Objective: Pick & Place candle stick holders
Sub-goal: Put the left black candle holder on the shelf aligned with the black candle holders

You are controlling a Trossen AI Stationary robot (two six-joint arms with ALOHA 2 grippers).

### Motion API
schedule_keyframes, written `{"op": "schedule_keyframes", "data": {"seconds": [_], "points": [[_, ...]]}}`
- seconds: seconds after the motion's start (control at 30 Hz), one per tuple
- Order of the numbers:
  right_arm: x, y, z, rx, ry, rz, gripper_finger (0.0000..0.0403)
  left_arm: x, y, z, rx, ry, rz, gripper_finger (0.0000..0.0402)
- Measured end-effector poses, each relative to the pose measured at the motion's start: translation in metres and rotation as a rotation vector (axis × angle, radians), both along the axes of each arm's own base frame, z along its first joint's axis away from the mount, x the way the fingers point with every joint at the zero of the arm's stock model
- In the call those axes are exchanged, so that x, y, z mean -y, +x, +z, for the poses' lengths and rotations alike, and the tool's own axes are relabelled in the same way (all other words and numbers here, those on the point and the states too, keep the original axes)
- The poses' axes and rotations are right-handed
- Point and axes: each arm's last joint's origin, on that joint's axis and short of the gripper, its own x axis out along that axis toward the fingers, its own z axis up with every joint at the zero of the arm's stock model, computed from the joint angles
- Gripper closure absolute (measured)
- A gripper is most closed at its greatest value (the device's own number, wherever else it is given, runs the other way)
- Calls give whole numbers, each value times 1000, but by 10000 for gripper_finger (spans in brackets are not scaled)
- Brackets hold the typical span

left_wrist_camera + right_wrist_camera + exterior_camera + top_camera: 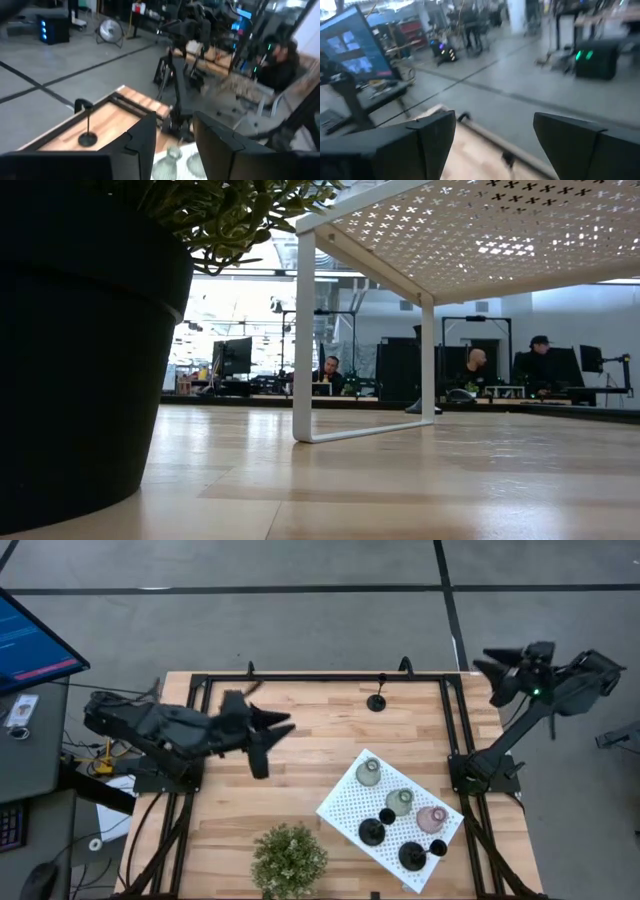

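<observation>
five holders (400, 802) on board (345, 802); sixth (377, 701) alone behind.

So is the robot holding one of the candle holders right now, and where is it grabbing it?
No, nothing is held. The left gripper hangs over the table with bare fingers, and the right gripper waits off the table's far corner, open and empty.

Light wood desk (310, 755), black frame. White perforated board (345, 802) near front right corner: greenish (369, 773), beige (399, 802), pinkish (431, 819) holders, two black ones (372, 831). One black holder (377, 701) at back edge. Green plant (288, 860), black pot (80, 350).
</observation>
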Motion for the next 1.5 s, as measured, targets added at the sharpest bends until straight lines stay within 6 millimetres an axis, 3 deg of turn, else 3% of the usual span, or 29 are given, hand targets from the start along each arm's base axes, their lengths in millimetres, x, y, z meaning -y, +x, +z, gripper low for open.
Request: {"op": "schedule_keyframes", "data": {"seconds": [0.17, 0.37, 0.57, 0.9, 1.17, 1.5], "points": [[2, -2, 46, -26, -125, -48, 143, -10, -12, 12, 74, -35, 30, 274], [0, 1, 99, -105, -251, -64, 143, -16, -12, 13, 87, -40, 55, 274], [-5, 8, 122, -143, -329, 38, 143, -20, -10, 13, 88, -39, 72, 274], [-12, 17, 120, -58, -294, 304, 143, -20, -10, 15, 92, -22, 71, 274], [-23, 23, 99, -2, -210, 518, 143, -20, -10, 15, 98, -27, 70, 274], [-87, 32, 74, 22, -57, 885, 143, -19, -10, 16, 106, -31, 64, 274]]}}
